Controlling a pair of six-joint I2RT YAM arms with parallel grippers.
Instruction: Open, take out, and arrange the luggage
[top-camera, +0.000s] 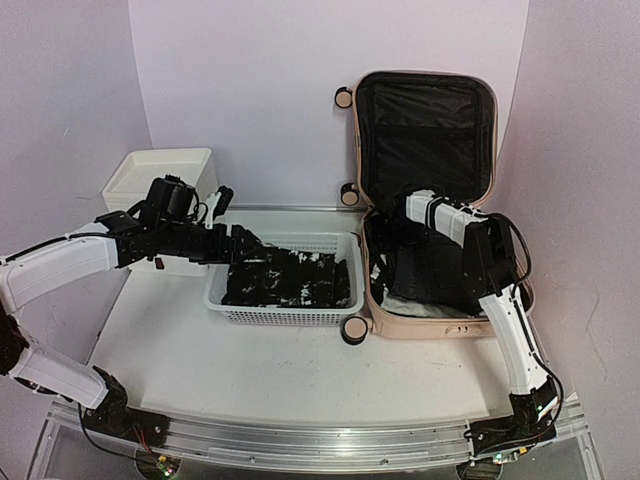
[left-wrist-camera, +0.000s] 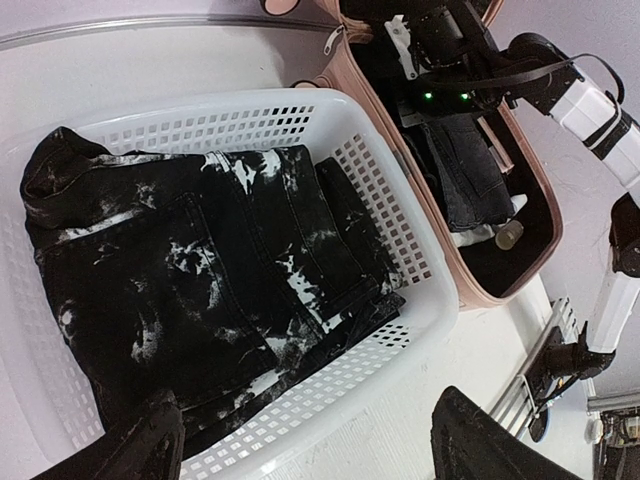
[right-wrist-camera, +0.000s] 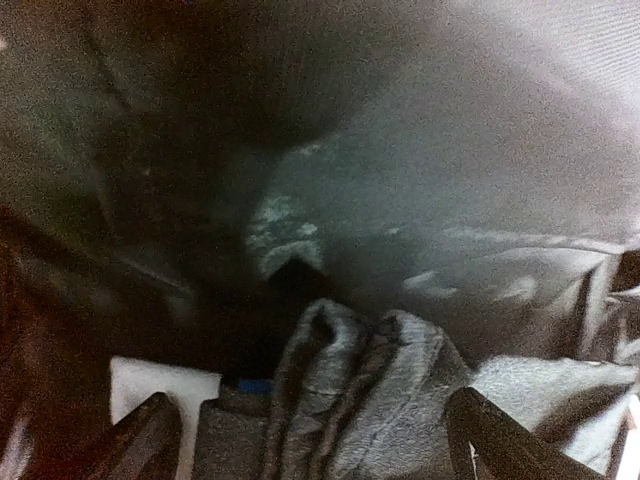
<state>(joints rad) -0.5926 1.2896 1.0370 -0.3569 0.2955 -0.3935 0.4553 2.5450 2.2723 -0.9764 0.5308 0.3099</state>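
The pale pink suitcase lies open at the right, its lid standing upright with black lining. Dark folded clothes lie in its lower half. My right gripper reaches into the suitcase, open, its fingers either side of a grey folded garment. My left gripper is open and empty above the left end of the white mesh basket, which holds black-and-white splattered jeans. The suitcase also shows in the left wrist view.
A white plastic drawer unit stands at the back left. Caster wheels stick out from the suitcase beside the basket. A small cylinder and white items lie in the suitcase's near corner. Walls close in on both sides.
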